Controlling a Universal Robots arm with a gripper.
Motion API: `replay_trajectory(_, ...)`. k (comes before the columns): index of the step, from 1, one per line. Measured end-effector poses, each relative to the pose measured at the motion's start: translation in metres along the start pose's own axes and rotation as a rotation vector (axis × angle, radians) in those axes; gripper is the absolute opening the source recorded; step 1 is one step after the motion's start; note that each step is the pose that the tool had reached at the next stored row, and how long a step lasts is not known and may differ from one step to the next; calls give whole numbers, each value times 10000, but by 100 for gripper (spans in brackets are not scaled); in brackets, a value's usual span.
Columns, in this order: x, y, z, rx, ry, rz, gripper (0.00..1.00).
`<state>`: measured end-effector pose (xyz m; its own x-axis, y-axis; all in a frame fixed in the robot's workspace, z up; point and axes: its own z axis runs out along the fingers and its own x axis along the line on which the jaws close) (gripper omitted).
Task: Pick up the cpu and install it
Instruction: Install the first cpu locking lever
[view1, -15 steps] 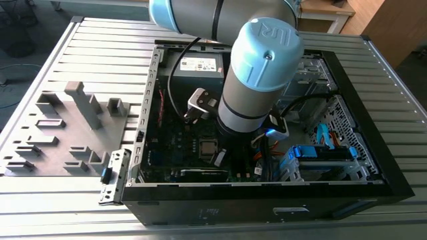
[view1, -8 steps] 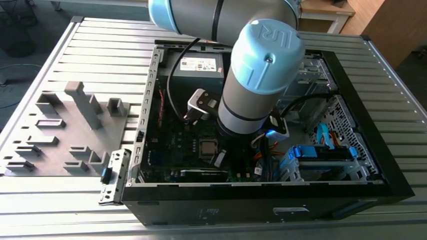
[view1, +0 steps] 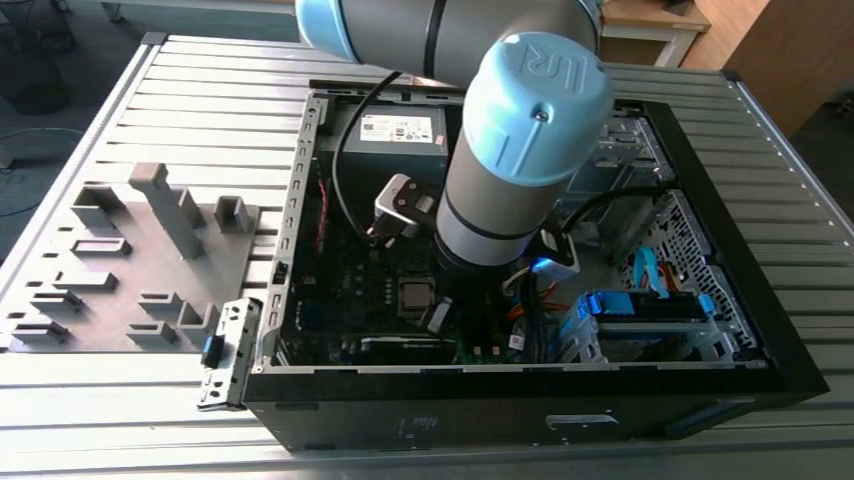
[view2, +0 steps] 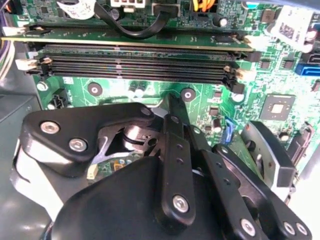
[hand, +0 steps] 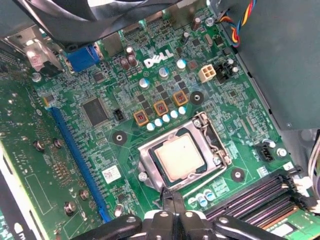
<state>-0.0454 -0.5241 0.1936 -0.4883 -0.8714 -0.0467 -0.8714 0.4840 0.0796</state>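
Cpu: the cpu (hand: 179, 156) sat flat in its socket frame (hand: 150, 159) on the green motherboard (hand: 100, 145), silver top facing up; in the exterior view it lay (view1: 418, 294) inside the open computer case (view1: 694, 330).
My gripper: my gripper (hand: 172, 196) hung just beside the socket's edge, fingertips drawn together and holding nothing.
Relation: in the first wrist view the cpu lay toward twelve o'clock from my fingertips, close but apart.
Neighbours: memory slots (view2: 135, 62) ran past my linkage.
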Motion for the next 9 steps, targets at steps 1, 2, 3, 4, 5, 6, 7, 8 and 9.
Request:
replay_trajectory(1, 0, 0, -5, -4, -7, 0, 12)
replay_trajectory(2, -1, 1, -12, -8, -14, -1, 12)
replay_trajectory(3, -1, 2, -22, -13, -22, -1, 12)
replay_trajectory(4, -2, 3, -36, -19, -32, -2, 12)
replay_trajectory(5, -3, 4, -52, -23, -41, -2, 12)
replay_trajectory(6, -4, 6, -70, -27, -48, -2, 12)
replay_trajectory(7, -4, 7, -84, -30, -53, -3, 12)
replay_trajectory(8, -5, 7, -92, -31, -55, -3, 12)
replay_trajectory(9, -5, 7, -93, -32, -56, -3, 12)
